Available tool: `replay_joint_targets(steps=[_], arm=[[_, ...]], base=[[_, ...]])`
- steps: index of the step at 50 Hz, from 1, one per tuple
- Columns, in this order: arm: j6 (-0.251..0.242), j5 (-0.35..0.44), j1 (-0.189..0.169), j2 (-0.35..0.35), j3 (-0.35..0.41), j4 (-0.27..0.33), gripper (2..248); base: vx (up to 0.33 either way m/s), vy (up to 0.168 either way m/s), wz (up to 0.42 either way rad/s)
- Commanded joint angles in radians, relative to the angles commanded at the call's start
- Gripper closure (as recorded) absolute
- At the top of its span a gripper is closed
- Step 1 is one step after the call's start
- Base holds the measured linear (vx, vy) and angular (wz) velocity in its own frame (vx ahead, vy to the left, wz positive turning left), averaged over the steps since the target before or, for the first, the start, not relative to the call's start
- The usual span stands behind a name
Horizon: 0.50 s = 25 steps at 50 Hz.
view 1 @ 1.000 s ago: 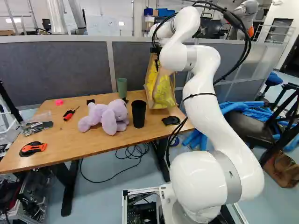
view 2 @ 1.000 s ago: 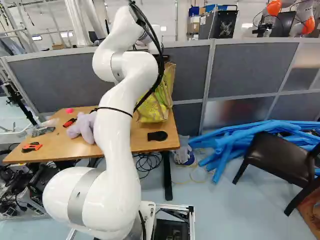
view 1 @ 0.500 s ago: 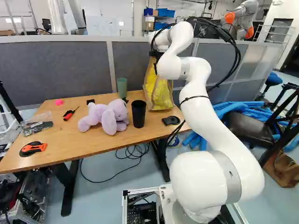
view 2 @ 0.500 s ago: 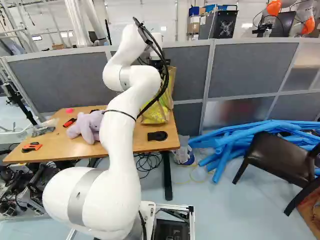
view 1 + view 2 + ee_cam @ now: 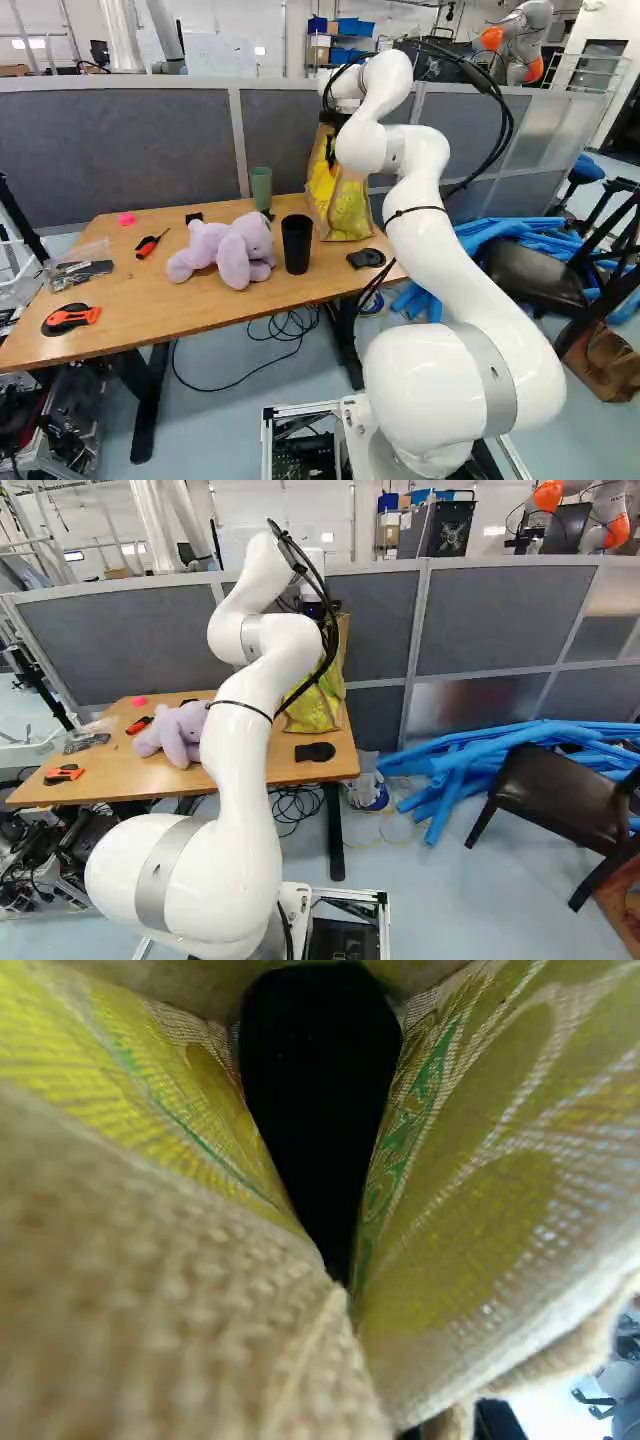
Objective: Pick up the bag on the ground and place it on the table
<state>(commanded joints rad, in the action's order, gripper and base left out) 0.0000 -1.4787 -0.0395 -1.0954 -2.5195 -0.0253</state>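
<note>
The yellow-and-tan bag (image 5: 343, 207) stands upright on the bench (image 5: 190, 305), just beside the black cup (image 5: 297, 245). The pincer (image 5: 331, 148) is at the bag's top; whether it is open or closed, the pictures do not tell. Woven fabric and a dark hollow fill most of the wrist view. A lilac plush toy (image 5: 235, 258) lies near the cup.

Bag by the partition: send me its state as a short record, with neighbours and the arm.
bag: upright on the table
place: right part of the table in the left base view, before the partition
arm: its end at the bag's top
grip: cannot tell
wrist view: mostly bag cloth
neighbours: black cup, green cup, plush toy
</note>
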Motion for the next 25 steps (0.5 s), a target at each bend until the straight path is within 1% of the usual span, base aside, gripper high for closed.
replay_joint_targets(steps=[2, 3, 7, 8, 12, 13, 18, 19, 25], arm=[[0.000, 0.000, 0.000, 0.000, 0.000, 0.000, 145], [0.000, 0.000, 0.000, 0.000, 0.000, 0.000, 110], [0.000, 0.000, 0.000, 0.000, 0.000, 0.000, 110], [0.000, 0.000, 0.000, 0.000, 0.000, 0.000, 74], [0.000, 0.000, 0.000, 0.000, 0.000, 0.000, 74], [0.000, 0.000, 0.000, 0.001, 0.000, 0.000, 37], [0.000, 0.000, 0.000, 0.009, 0.002, 0.000, 37], [0.000, 0.000, 0.000, 0.011, 0.002, 0.000, 5], [0.000, 0.000, 0.000, 0.023, 0.004, 0.000, 3]], base=[[0.000, 0.000, 0.000], [0.000, 0.000, 0.000], [0.000, 0.000, 0.000], [0.000, 0.000, 0.000], [0.000, 0.000, 0.000], [0.000, 0.000, 0.000], [0.000, 0.000, 0.000], [0.000, 0.000, 0.000], [0.000, 0.000, 0.000]])
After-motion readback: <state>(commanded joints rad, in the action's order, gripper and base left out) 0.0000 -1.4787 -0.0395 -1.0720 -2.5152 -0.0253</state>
